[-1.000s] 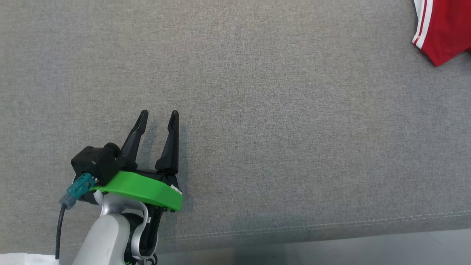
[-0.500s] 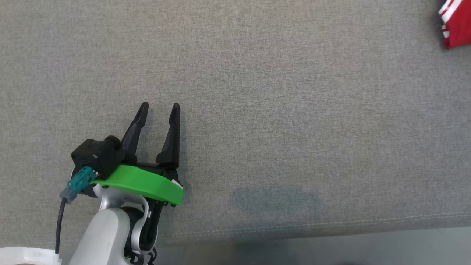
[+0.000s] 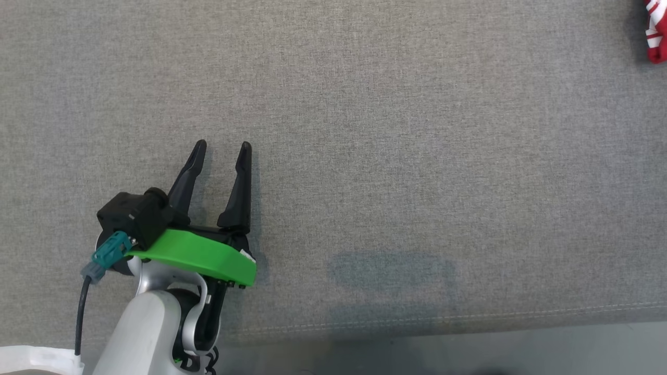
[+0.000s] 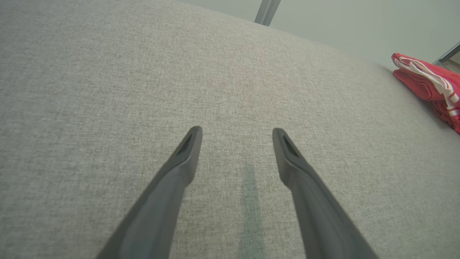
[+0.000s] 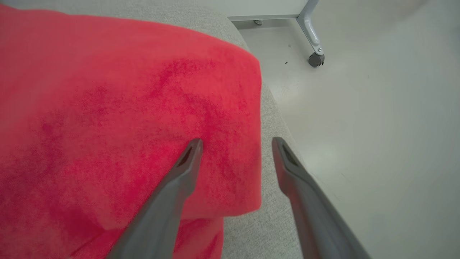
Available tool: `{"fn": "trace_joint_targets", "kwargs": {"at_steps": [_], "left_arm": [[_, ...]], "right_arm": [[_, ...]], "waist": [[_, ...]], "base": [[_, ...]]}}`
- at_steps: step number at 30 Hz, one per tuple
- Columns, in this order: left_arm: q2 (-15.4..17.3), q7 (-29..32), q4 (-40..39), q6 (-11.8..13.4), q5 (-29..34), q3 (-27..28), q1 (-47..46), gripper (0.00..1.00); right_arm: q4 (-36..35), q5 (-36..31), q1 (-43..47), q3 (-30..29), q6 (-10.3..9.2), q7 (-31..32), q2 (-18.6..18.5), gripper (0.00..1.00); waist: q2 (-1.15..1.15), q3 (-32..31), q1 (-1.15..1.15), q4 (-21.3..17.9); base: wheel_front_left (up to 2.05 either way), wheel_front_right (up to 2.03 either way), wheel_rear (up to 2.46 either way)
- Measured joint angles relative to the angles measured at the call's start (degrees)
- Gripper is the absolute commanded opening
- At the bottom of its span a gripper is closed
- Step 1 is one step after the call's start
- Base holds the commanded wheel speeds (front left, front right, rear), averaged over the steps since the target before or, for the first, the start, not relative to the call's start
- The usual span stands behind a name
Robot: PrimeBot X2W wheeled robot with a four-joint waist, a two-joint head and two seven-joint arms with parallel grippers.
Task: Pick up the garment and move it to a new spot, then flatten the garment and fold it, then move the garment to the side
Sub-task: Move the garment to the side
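- Since the red garment (image 5: 125, 126) is lying at the very end of the grey cushion (image 3: 417, 130), it is peeking in at the upper right corner of the head view, sitting at the right edge of the left wrist view, and spreading over the left and centre of the right wrist view.
- The right gripper (image 5: 237, 141) is hovering over the garment's edge with its fingers spread wide and pinching nothing. One finger is crossing the red cloth and the other the grey rim, which suggests the cloth is being left there as its side spot.
- The left gripper (image 3: 223, 146) is resting low at the lower left of the head view, fully spread and empty, well apart from the garment. It is probably keeping out of the way.
- The cushion is ending just right of the cloth, with pale floor (image 5: 377, 108) and a castor leg (image 5: 315, 59) lying beyond at the upper right.
- The frame edges are cutting off most of the garment, so how neatly it is folded is hard to judge. Whether the right fingers are touching the cloth is also unclear.
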Motion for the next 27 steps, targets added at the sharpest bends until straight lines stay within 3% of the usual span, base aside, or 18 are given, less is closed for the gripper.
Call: {"fn": "trace_joint_targets", "kwargs": {"at_steps": [10, 19, 27], "left_arm": [[0.36, -0.07, 0.43, 0.45, 0.10, 1.11, 0.00, 1.00], [0.37, -1.15, 2.26, 0.38, 0.10, 1.21, -0.02, 1.00], [0.36, -2.65, 5.12, -0.62, -0.09, 1.40, -0.03, 1.00]], "right_arm": [[3.60, 0.01, 0.96, -1.77, -0.02, -4.64, 2.80, 1.00], [0.59, -0.88, -1.15, -1.82, -0.04, -11.61, 6.59, 1.00], [-3.69, -0.77, -0.30, -1.45, 3.33, -21.26, 12.74, 1.00]], "waist": [[0.00, -0.69, 0.00, -1.52], [0.00, -4.05, 0.00, -3.72], [0.00, -9.66, 0.00, -6.58]], "base": [[0.00, 0.00, 0.00], [0.00, 0.00, 0.00], [0.00, 0.00, 0.00]]}}
